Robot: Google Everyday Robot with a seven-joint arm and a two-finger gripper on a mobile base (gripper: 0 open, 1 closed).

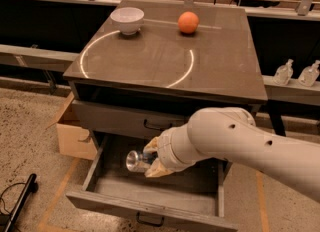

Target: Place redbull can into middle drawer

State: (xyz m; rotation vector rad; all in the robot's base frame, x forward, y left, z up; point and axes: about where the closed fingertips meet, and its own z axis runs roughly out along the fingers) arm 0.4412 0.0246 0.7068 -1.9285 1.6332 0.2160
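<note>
The middle drawer (150, 203) is pulled open below the closed upper drawer (115, 121) of the grey cabinet. My gripper (149, 159) is shut on the redbull can (134, 160), which lies on its side with its shiny end facing left. The can hangs over the open drawer, still well above its floor, near the drawer's middle. My white arm (240, 141) reaches in from the right and hides the drawer's right part.
A white bowl (127, 19) and an orange ball (188, 22) stand at the back of the cabinet top (150, 61). A cardboard box (72, 136) sits left of the cabinet. Two clear bottles (295, 73) stand on a ledge at right. A black object (17, 201) lies on the floor.
</note>
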